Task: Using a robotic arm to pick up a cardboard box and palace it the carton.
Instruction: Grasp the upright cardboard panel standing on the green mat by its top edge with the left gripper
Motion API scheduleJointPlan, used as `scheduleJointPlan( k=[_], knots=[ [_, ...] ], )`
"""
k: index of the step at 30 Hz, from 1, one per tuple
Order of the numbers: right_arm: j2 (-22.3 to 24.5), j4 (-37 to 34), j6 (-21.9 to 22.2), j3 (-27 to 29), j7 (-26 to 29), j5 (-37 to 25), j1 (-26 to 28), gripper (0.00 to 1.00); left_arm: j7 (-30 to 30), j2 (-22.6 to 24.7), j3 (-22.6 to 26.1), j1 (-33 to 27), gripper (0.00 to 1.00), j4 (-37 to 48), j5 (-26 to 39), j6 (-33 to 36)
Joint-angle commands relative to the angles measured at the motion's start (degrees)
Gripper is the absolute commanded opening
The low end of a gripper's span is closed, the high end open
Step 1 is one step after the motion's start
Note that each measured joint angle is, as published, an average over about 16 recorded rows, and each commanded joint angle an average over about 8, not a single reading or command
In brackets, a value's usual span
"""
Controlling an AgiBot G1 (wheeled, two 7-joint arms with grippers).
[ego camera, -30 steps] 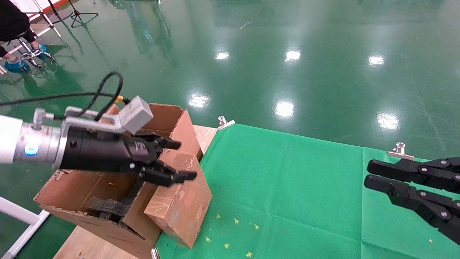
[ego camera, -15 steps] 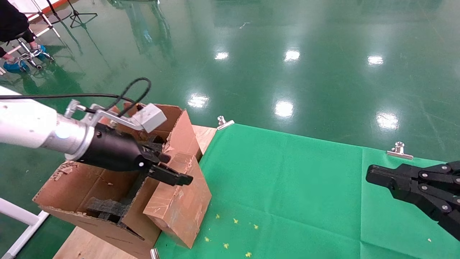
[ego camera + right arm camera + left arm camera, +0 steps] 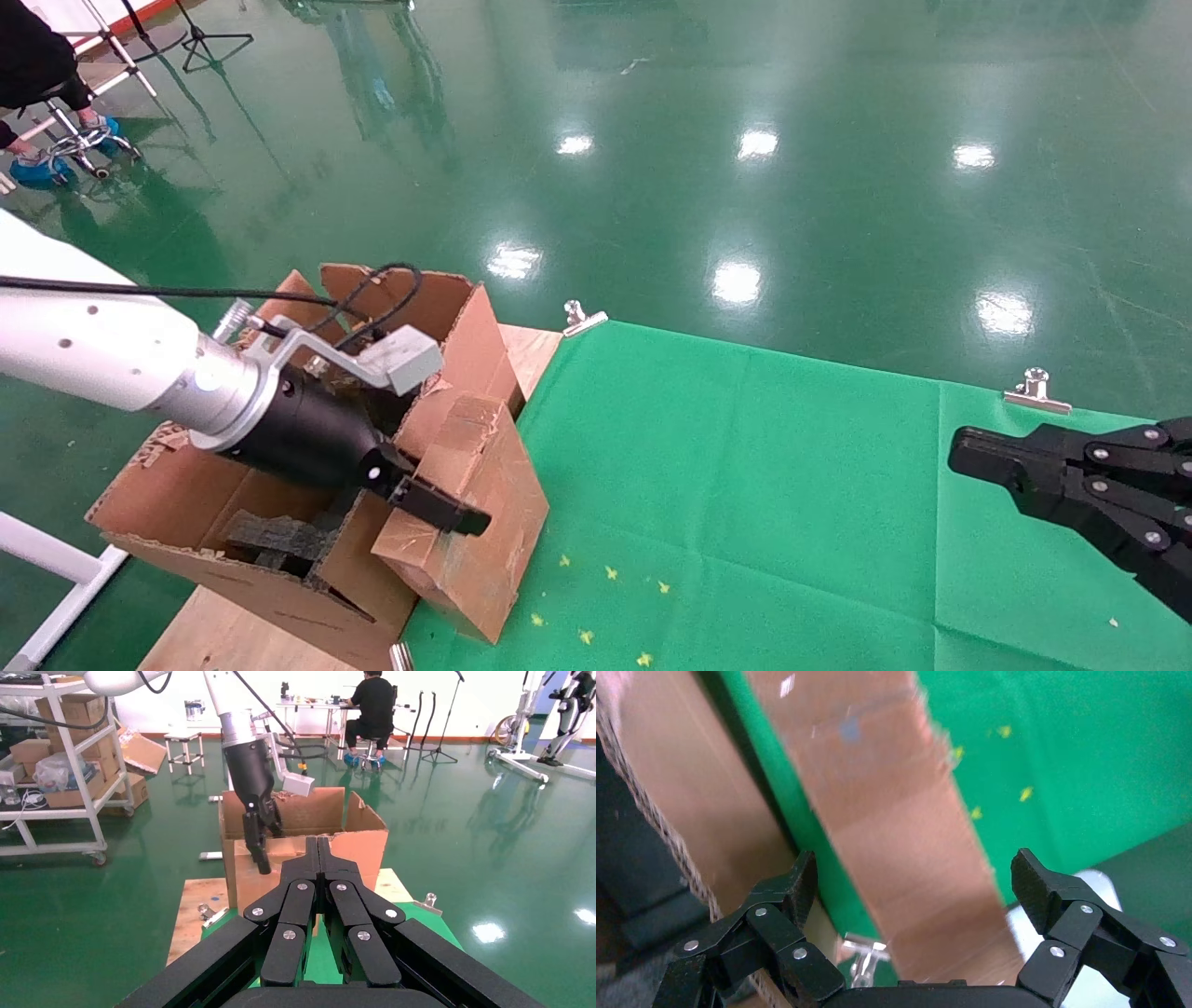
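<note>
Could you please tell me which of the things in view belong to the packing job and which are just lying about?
Part of the job:
- left gripper, open, fingers straddling the box
- cardboard box, standing beside the carton
- carton with black foam inserts

Just lying about:
- right gripper, shut, parked over the green cloth
- metal clips holding the cloth
- yellow scraps

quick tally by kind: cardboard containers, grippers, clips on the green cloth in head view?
Cardboard containers: 2, the cardboard box and the carton
Grippers: 2, left gripper open astride the box, right gripper shut
Metal clips: 3
Total: 7
</note>
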Motion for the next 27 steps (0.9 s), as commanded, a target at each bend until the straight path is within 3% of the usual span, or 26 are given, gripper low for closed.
scheduleJointPlan(
  k=[1, 3, 4, 8, 9, 27],
  knots=[
    [0.00, 0.00, 0.00, 0.00, 0.00, 0.00, 0.00, 0.71, -0.56, 0.15, 1.62, -0.64, 0.90, 0.03, -0.04, 0.11],
    [0.00, 0.00, 0.01, 0.00, 0.00, 0.00, -0.01, 0.95, -0.71, 0.28, 2.55, -1.09, 0.65, 0.07, 0.10, 0.23],
    [0.00, -0.01, 0.01, 0.00, 0.00, 0.00, -0.01, 1.00, -0.75, 0.32, 2.81, -1.23, 0.53, 0.09, 0.13, 0.27],
    [0.00, -0.01, 0.01, 0.00, 0.00, 0.00, -0.01, 1.00, -0.81, 0.41, 3.29, -1.50, 0.05, 0.15, 0.17, 0.36],
    [0.00, -0.01, 0.01, 0.00, 0.00, 0.00, -0.01, 1.00, -0.80, 0.40, 3.20, -1.46, 0.00, 0.15, 0.16, 0.36],
    [0.01, -0.01, 0.01, 0.00, 0.00, 0.00, -0.01, 1.00, -0.68, 0.20, 1.99, -0.79, 0.00, 0.11, 0.00, 0.18]
  ],
)
